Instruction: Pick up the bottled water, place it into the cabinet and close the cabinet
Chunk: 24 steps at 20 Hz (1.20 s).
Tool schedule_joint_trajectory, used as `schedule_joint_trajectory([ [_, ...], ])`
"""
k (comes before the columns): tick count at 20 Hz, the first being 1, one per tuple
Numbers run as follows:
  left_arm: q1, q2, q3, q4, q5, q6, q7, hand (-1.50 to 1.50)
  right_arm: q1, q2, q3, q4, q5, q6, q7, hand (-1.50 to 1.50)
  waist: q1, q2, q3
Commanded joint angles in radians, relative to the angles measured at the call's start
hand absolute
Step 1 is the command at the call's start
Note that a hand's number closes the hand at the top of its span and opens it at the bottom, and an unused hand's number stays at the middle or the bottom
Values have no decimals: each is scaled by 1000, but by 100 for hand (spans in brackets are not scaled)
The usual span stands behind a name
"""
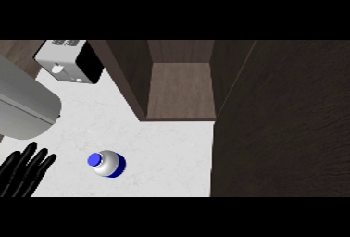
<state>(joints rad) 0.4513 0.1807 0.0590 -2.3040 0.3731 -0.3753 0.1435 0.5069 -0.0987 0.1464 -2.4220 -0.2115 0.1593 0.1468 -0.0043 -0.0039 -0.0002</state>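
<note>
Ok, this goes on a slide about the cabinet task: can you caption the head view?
Bottled water stands on the counter before the open cabinet; left hand rests open nearby.

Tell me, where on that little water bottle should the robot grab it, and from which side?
Probably round the body of the bottled water, below its blue cap. It stands upright on the counter, so a sideways grasp suits it. The left hand rests open just beside it.

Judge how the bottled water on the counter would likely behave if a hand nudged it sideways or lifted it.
The bottled water stands upright, seen from above with its blue cap towards the view, so a high sideways nudge would probably tip it. Its round body suggests it would then roll on the counter. The smooth sides may prove slippery.
</note>
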Motion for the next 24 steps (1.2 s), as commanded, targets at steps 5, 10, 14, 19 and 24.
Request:
schedule_joint_trajectory([
  [5,-57,-21,77,189,-45,-44,-108,-150,103,-4,18,-167,-6,8,39,-150,-3,2,-1],
  [10,-61,-84,51,294,-200,-2,-193,-150,216,-23,-39,-107,-28,93,-120,-150,-8,1,0],
  [14,-120,-77,69,470,-250,-28,-308,-150,258,-17,2,-152,-11,98,-123,-150,-10,1,-1],
  [19,-241,-67,85,642,-280,-15,-340,-150,286,-18,-8,-151,-18,104,-139,-150,-10,3,0],
  [24,-246,-102,82,869,-384,20,-548,-150,403,-22,12,-204,2,133,-194,-150,-18,2,-2],
])
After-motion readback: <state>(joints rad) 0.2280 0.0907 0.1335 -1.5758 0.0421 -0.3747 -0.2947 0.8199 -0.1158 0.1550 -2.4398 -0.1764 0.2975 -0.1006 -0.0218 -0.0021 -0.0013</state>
